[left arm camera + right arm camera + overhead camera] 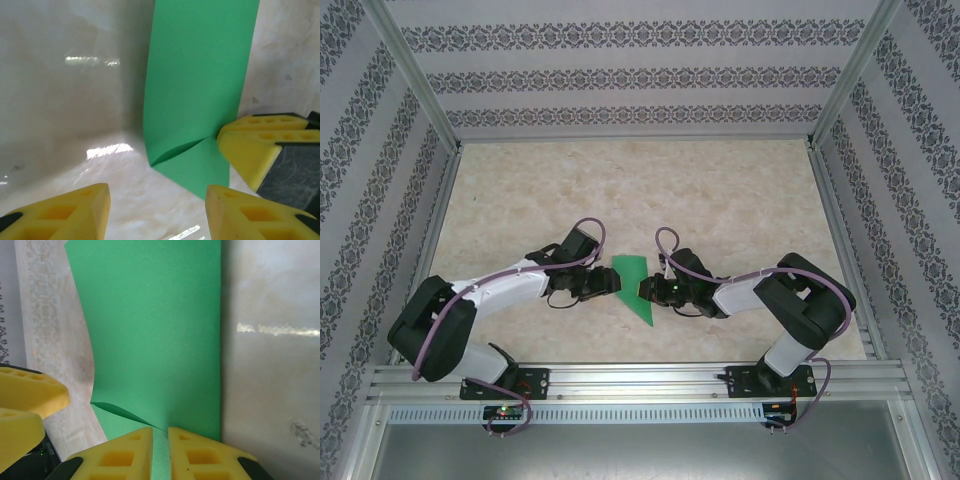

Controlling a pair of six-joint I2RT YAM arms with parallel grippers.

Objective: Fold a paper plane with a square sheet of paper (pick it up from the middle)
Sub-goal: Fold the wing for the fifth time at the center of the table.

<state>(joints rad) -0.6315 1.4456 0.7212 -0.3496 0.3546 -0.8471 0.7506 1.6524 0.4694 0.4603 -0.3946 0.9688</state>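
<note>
**Between the Arms: A Fold Half Made**

On the near middle of the counter [720, 200], between the two arms, the green sheet [632, 285] lies as a long narrow shape that tapers to a point toward the bases. It is partly folded and not yet a finished plane. I judge the work to be midway through a fold, because the wrist views show one layer lifted into a small curled flap [175, 152] at the sheet's edge.

The right end effector [160, 452] is nearly closed, its yellow fingers [125, 455] a sliver apart with green paper running between them. From the left wrist view its tips meet where the flap's crease ends, so it appears to be pressing the sheet down.

The left end effector [157, 215] stands about half open and grips nothing. Its fingers straddle bare counter just beside the sheet's near corner, and I cannot tell whether one of them touches it.

The next move, as I read it, calls for drawing the lifted layer across and laying it flat on its line. The left end effector would close on the sheet's edge while the right one holds the sheet down so the thin paper neither slides nor buckles.
</note>
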